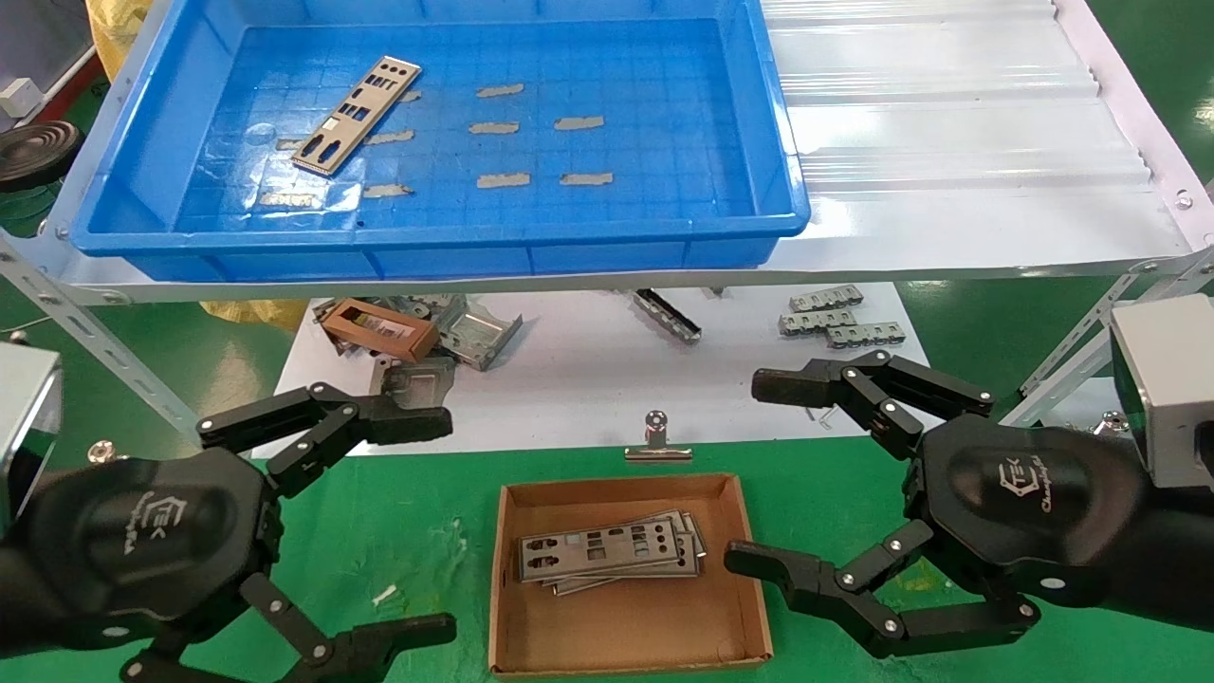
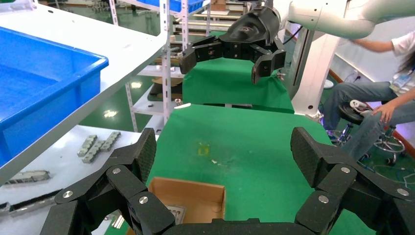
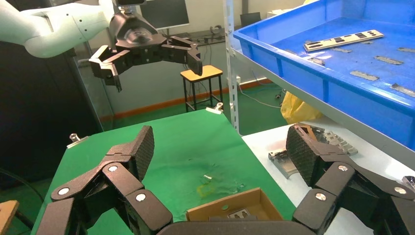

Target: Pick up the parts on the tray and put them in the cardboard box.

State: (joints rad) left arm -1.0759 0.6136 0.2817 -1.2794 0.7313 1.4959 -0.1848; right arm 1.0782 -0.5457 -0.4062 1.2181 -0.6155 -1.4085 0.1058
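Observation:
One silver-grey punched part (image 1: 356, 116) lies at an angle in the left half of the blue tray (image 1: 427, 254) on the raised shelf; it also shows in the right wrist view (image 3: 342, 40). Several parts (image 1: 607, 550) lie stacked in the cardboard box (image 1: 626, 626) on the green mat below. My left gripper (image 1: 446, 526) is open and empty, to the left of the box. My right gripper (image 1: 749, 472) is open and empty, at the box's right side. The box corner shows in the left wrist view (image 2: 188, 198) and in the right wrist view (image 3: 235, 205).
Grey tape patches (image 1: 498, 127) dot the tray floor. Under the shelf, a white board holds folded metal frames (image 1: 474, 332), a brown frame piece (image 1: 379, 327) and small grey brackets (image 1: 835, 318). A binder clip (image 1: 656, 441) lies behind the box. A seated person (image 2: 386, 107) is beyond the table.

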